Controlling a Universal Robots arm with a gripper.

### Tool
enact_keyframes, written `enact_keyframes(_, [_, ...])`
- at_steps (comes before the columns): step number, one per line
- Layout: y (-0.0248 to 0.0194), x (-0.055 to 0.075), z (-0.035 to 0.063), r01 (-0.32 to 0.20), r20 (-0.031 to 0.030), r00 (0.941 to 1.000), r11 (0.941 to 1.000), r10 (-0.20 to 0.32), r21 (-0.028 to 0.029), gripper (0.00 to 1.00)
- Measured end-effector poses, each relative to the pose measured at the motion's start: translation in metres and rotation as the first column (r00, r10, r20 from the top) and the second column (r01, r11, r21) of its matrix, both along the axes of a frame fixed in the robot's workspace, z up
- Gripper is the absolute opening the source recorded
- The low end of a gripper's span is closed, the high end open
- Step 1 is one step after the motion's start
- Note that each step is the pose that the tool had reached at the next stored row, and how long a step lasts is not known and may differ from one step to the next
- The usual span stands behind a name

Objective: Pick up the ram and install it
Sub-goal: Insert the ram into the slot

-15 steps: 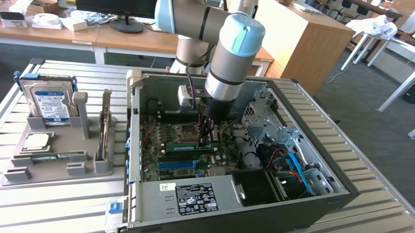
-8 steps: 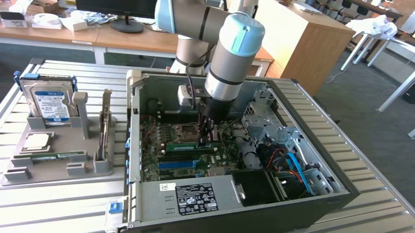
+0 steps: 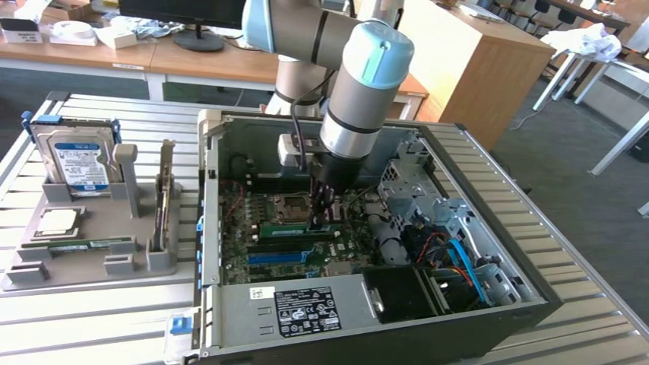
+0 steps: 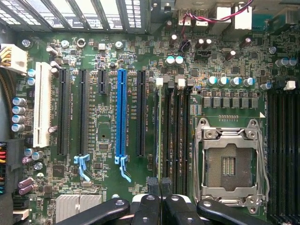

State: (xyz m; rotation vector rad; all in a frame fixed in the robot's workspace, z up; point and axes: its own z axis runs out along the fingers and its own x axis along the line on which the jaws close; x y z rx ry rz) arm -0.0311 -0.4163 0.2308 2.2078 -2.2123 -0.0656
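Jaws clenched, with nothing visibly caught between them: so we see the gripper (image 4: 159, 186) in the wrist view. Its two black fingertips (image 4: 151, 187) meet over the row of black memory slots (image 4: 180, 136), beside the open processor socket (image 4: 229, 164).

In the exterior view we find the gripper (image 3: 319, 220) low inside the open computer case (image 3: 476, 327), its tip down at the motherboard (image 3: 239, 262). The ram (image 3: 289, 229) stands on edge in a slot there. It shows as a green strip running toward the exterior view's left from just beside the fingertips. We cannot tell whether they touch its top edge.

Farther out, a grey holder (image 3: 81, 270) sits on the slatted table (image 3: 91, 327), at the exterior view's left of the case. It carries an upright hard drive (image 3: 81, 163), a square processor chip (image 3: 56, 220) and a narrow green board (image 3: 87, 245) standing on edge.
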Motion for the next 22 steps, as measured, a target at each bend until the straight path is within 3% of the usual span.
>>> enact_keyframes(22, [0.0000, 0.0005, -0.0048, 0.000, 0.0000, 1.0000, 1.0000, 0.000, 0.0001, 0.11])
